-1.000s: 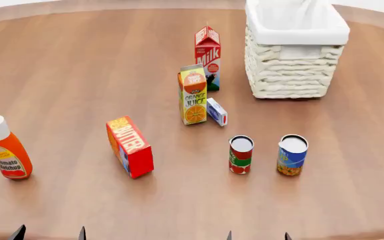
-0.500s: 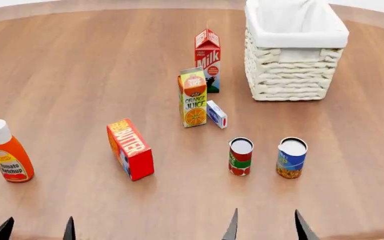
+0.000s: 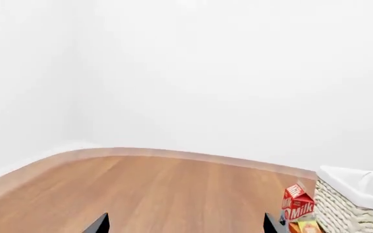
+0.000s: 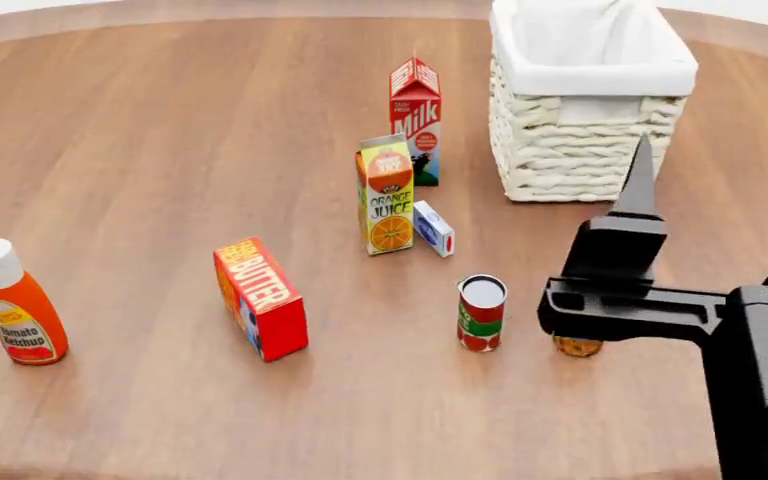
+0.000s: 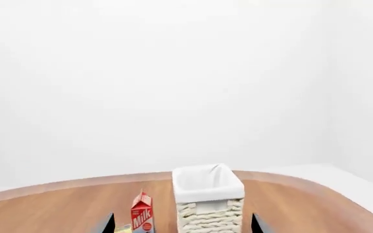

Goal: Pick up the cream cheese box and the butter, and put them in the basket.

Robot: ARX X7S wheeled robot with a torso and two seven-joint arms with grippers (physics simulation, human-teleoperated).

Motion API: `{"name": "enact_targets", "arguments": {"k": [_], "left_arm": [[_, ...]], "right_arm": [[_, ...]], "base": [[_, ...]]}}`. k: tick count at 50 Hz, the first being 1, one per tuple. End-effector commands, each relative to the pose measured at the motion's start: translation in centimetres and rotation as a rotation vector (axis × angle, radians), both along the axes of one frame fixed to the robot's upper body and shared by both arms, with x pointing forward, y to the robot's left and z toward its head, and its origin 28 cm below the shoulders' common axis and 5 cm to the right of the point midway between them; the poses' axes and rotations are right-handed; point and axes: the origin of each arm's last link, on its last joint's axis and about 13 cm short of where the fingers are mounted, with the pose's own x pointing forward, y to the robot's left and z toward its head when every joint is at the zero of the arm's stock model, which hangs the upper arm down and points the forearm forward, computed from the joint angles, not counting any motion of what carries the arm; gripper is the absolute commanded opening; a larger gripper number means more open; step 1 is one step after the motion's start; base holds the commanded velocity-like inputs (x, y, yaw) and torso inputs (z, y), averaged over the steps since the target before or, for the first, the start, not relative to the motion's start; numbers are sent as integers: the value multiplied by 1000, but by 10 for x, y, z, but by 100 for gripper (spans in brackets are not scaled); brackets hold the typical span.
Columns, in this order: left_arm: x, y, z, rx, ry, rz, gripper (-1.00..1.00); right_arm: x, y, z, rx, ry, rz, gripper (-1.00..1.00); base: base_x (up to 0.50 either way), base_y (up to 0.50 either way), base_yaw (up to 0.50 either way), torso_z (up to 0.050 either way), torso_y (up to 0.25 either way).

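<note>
The cream cheese box (image 4: 434, 228) lies on the table just right of the orange juice carton (image 4: 387, 195). The red butter box (image 4: 261, 297) stands left of centre. The white wicker basket (image 4: 584, 150) stands at the far right; it also shows in the right wrist view (image 5: 209, 213) and the left wrist view (image 3: 348, 208). My right gripper (image 4: 640, 175) is raised at the right, in front of the basket, open and empty (image 5: 182, 224). My left gripper (image 3: 186, 224) is open and empty, and out of the head view.
A milk carton (image 4: 415, 120) stands behind the juice. A ketchup bottle (image 4: 17, 305) stands at far left. A red can (image 4: 482, 312) stands near the right gripper; a blue can (image 4: 575, 346) is mostly hidden behind it. The table has nearly straight front and back edges.
My right arm has risen from the bottom edge into the head view and now covers the blue can. The left fingertips have dropped out of the head view.
</note>
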Motion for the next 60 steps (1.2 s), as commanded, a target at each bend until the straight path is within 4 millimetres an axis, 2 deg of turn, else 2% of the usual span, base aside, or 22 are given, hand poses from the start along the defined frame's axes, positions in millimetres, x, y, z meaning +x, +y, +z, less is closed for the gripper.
{"name": "enact_targets", "arguments": {"k": [1,2,3,5,10,55,58,60], "left_arm": [[-21,3,30,37,-86,28,100],[-23,1,30,68,-87,18,100],[-24,0,30,66,-88,14,100],[-26,-1,30,69,-96,-7,100],[-25,2,31,58,-98,9,100],[-25,1,32,72,-124,-8,100],[-23,1,31,127,-128,6,100],[-23,1,32,93,-134,5,100]], "right_arm": [[-19,-8,21,-53,-102,-39,100],[-21,-8,21,-64,-141,-15,100],[-21,-7,9,-70,-152,-8,100],[-17,-8,19,-54,-157,-21,100],[-17,-9,21,-27,-161,-31,100],[-18,-3,21,-71,-166,-16,100],[-17,-3,19,-73,-158,-16,100],[-16,-3,17,-70,-154,-17,100]], "base": [[0,0,0,0,0],[94,0,0,0,0],[273,0,0,0,0],[475,0,0,0,0],[500,0,0,0,0],[500,-1,0,0,1],[0,0,0,-1,-167],[0,0,0,-4,-250]]}}
